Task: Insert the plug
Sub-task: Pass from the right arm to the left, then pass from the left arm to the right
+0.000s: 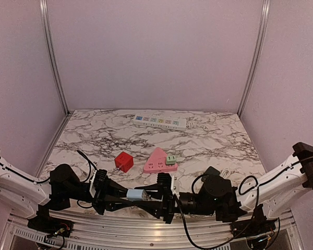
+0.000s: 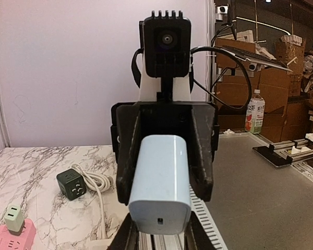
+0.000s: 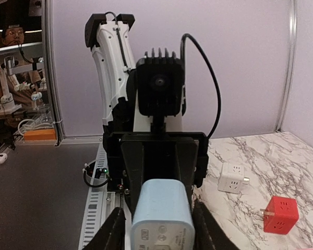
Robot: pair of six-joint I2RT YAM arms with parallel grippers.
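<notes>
The plug (image 1: 136, 195) is a light blue block held level in the air above the table's near edge, between my two grippers, which face each other. My left gripper (image 1: 129, 195) is shut on its left end. In the left wrist view the plug (image 2: 160, 182) fills the middle, its port end toward the camera and my left gripper (image 2: 159, 232) shut on it. My right gripper (image 1: 144, 196) comes from the right, its fingers (image 2: 128, 156) flanking the plug's sides. In the right wrist view the plug's labelled face (image 3: 161, 219) sits inside my right gripper (image 3: 160, 229).
A pink triangular socket block (image 1: 157, 161) lies mid-table with a small pale green adapter (image 1: 170, 159) on it. A red cube socket (image 1: 123, 162) sits to its left and a dark green cube (image 1: 212, 171) with a white cable to its right. A white power strip (image 1: 160, 122) lies at the back.
</notes>
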